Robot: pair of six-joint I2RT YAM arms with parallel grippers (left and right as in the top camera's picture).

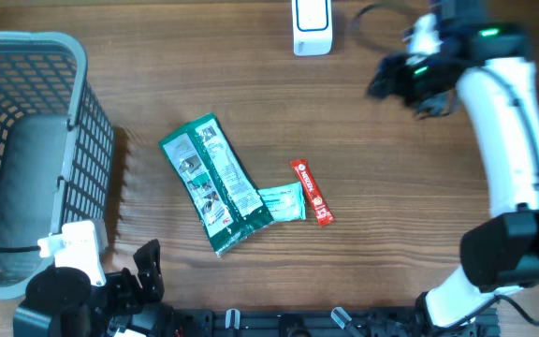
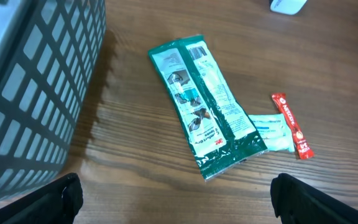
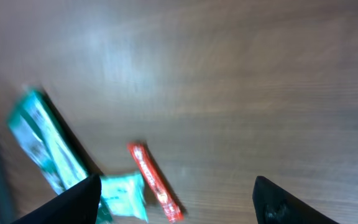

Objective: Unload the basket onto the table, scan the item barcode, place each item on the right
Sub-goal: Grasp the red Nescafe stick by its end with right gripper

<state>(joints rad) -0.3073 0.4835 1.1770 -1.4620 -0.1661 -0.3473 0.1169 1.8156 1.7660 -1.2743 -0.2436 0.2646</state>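
Left gripper (image 2: pixel 176 190) hangs wide open and empty at the near-left corner, beside the grey basket (image 1: pixel 80 65). Ahead and to its right, well apart, the green packet (image 1: pixel 215 183) lies flat on the table (image 1: pixel 391 234), with a pale sachet (image 1: pixel 284 202) touching its near end and a red stick (image 1: pixel 311 192) just beside that. Nothing is lifted yet, so this looks like the reach. Next comes a descent and grasp, then presenting the barcode to the white device (image 1: pixel 312 26) at the far edge, likely the scanner. Right gripper (image 3: pixel 178 190), fingers apart and empty, sweeps fast through the air beyond and right of the items.
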